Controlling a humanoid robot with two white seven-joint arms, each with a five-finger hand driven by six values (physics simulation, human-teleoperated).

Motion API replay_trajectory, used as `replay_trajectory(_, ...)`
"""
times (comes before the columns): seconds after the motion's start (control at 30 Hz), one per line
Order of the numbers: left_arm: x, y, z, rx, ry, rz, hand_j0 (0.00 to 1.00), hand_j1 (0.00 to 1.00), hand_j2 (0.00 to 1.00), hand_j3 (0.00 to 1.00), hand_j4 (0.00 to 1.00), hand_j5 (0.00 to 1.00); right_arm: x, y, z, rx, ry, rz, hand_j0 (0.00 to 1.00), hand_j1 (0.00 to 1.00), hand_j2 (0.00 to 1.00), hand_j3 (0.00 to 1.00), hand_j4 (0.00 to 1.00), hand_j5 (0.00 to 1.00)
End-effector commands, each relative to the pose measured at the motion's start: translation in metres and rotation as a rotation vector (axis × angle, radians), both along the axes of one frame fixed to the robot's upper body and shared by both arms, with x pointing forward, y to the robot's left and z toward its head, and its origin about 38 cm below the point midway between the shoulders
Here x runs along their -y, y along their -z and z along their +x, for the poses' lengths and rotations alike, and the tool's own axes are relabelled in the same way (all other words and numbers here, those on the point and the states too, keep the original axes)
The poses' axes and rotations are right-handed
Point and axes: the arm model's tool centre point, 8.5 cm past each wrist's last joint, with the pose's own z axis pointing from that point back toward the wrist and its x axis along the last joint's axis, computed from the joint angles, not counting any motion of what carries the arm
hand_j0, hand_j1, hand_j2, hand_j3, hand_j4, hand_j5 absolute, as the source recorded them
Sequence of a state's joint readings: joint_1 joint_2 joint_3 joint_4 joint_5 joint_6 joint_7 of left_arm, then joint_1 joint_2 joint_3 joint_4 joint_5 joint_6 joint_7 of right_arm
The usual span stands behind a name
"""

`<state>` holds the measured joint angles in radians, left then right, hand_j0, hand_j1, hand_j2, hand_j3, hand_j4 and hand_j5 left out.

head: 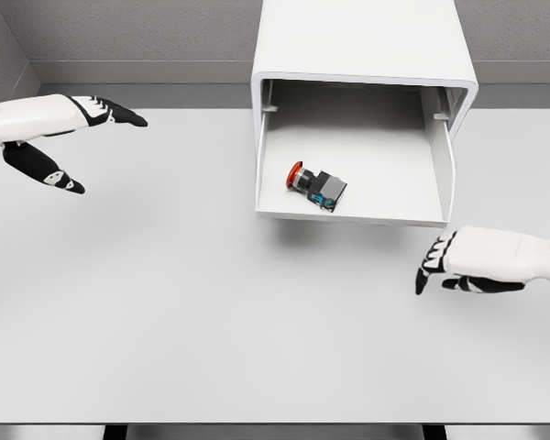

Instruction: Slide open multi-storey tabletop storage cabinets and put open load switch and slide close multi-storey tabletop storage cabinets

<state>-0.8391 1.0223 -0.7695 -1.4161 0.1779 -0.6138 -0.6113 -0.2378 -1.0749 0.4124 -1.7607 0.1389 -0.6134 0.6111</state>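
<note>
The switch [316, 186] lies inside the pulled-out drawer [348, 197] of the cabinet [362, 41] on the counter [211, 321], while the left robot hand [60, 137] is spread empty and the right robot hand [458, 266] hangs loosely curled, empty.

The left hand [60, 137] is held at the upper left, its fingers stretched out toward the right and the thumb dropped below them, nothing being grasped. The right hand [467, 264] is seen at the lower right, pointed leftward, its fingers bent downward at the tips and nothing held
</note>
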Motion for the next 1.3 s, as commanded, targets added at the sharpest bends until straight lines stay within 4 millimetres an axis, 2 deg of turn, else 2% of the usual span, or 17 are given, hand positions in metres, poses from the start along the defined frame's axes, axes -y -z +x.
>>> replay_trajectory(0.0, -0.001, -0.001, 0.000, -0.002, -0.005, -0.005, 1.00, 1.00, 1.00, 1.00, 1.00, 1.00, -0.002, 0.004, -0.001, -0.014, -0.004, 0.006, 0.55, 0.55, 0.55, 0.55, 0.55, 0.55)
replay_trajectory(0.17, -0.001, 0.000, 0.000, -0.004, -0.003, -0.005, 1.00, 1.00, 1.00, 1.00, 1.00, 1.00, -0.007, -0.010, 0.007, 0.029, -0.011, 0.024, 0.55, 0.55, 0.55, 0.55, 0.55, 0.55)
replay_trajectory(0.7, -0.003, 0.001, -0.001, -0.006, -0.010, -0.002, 1.00, 1.00, 1.00, 1.00, 1.00, 1.00, -0.023, -0.023, 0.019, 0.080, -0.037, 0.067, 0.57, 0.57, 0.57, 0.57, 0.57, 0.57)
replay_trajectory(0.97, -0.004, 0.002, -0.001, -0.009, -0.011, -0.001, 1.00, 1.00, 1.00, 1.00, 1.00, 1.00, -0.024, -0.009, 0.012, 0.038, -0.040, 0.063, 0.59, 0.59, 0.59, 0.59, 0.59, 0.59)
replay_trajectory(1.27, -0.004, 0.002, -0.001, -0.011, -0.011, -0.001, 1.00, 1.00, 1.00, 1.00, 1.00, 1.00, -0.013, 0.000, 0.004, 0.002, -0.024, 0.029, 0.59, 0.59, 0.59, 0.59, 0.59, 0.59)
